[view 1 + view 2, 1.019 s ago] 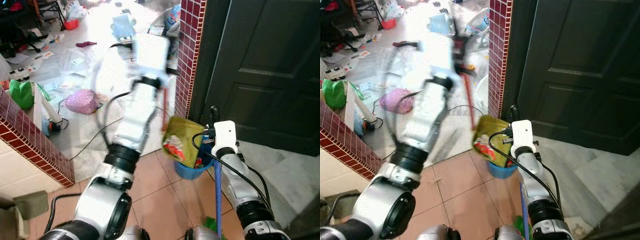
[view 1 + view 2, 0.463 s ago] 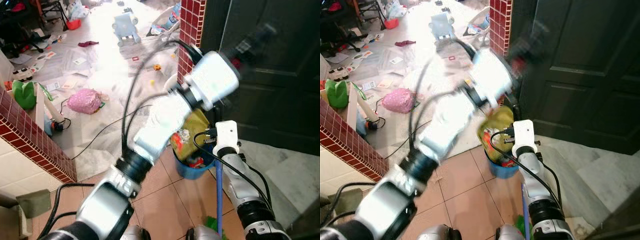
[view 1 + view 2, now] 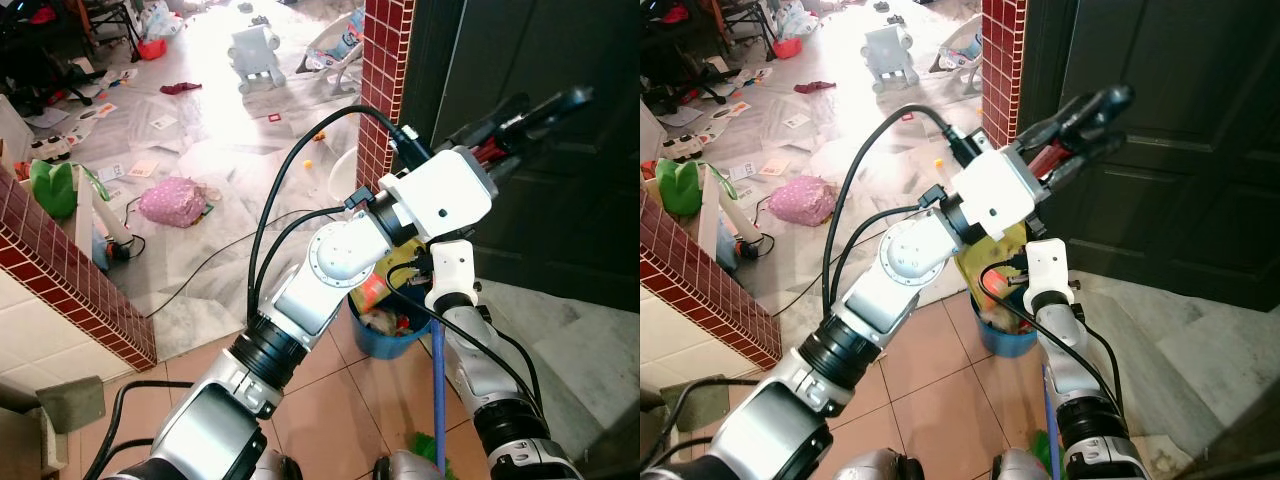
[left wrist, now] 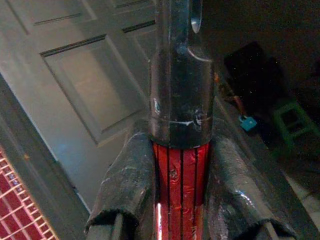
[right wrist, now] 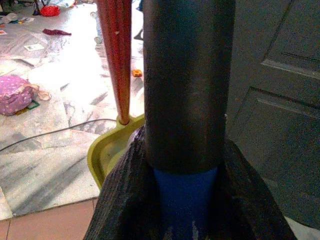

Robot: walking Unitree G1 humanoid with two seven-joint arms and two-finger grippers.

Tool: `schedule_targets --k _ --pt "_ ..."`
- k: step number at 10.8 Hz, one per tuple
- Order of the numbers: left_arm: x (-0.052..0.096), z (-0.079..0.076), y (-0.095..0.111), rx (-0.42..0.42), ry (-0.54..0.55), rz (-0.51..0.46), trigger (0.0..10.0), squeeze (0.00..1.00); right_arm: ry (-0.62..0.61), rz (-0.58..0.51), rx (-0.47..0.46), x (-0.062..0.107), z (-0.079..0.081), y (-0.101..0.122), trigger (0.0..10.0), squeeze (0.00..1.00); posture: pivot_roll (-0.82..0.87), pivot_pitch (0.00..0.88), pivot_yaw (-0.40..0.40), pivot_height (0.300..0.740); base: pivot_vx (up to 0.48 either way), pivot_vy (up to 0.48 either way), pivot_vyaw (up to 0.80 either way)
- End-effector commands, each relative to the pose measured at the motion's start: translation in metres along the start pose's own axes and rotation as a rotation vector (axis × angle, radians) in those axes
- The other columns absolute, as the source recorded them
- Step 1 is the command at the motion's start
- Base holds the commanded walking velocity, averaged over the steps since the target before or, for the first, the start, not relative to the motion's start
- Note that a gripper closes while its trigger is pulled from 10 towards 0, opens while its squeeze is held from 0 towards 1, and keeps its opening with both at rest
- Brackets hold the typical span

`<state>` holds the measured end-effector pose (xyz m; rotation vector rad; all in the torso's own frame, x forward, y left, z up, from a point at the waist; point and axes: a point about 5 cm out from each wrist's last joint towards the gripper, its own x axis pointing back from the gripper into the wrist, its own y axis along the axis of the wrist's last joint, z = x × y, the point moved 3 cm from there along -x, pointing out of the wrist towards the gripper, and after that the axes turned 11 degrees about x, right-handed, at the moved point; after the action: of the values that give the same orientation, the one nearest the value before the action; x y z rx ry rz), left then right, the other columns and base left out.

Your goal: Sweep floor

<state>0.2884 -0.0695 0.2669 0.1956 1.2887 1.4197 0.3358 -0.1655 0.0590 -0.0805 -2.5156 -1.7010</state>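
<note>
Clamping my left gripper (image 3: pixel 1080 125) on the red dustpan handle (image 4: pixel 178 187) — dustpan (image 5: pixel 107 152) over the blue bin (image 3: pixel 385 335) — my right gripper (image 5: pixel 187 200) pinches the blue broom handle (image 3: pixel 436 400).

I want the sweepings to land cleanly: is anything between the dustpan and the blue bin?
Nothing visible. The left gripper holds the yellow-green dustpan by its red handle just above the blue bin. The right gripper keeps the blue broom handle beside the bin, not across it.
</note>
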Motion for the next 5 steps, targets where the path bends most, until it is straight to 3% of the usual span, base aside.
schedule_targets --k 1,4,5 --pt "-0.0072 0.0057 0.0296 -0.093 0.028 -0.132 10.0 0.0 0.001 -0.056 -0.016 -0.0049 0.0017 0.0139 10.0 0.0 -0.08 0.0 0.098 0.74 0.0 0.0 0.0" --pt "-0.006 0.0126 0.0277 -0.018 0.11 -0.13 10.0 0.0 -0.001 -0.058 -0.015 -0.0054 0.002 0.0139 10.0 0.0 -0.08 0.0 0.098 0.74 0.0 0.0 0.0" --pt "-0.0063 0.014 0.0288 -0.032 0.114 -0.133 10.0 0.0 -0.001 -0.058 -0.015 -0.0056 0.0018 0.0139 10.0 0.0 -0.08 0.0 0.098 0.74 0.0 0.0 0.0"
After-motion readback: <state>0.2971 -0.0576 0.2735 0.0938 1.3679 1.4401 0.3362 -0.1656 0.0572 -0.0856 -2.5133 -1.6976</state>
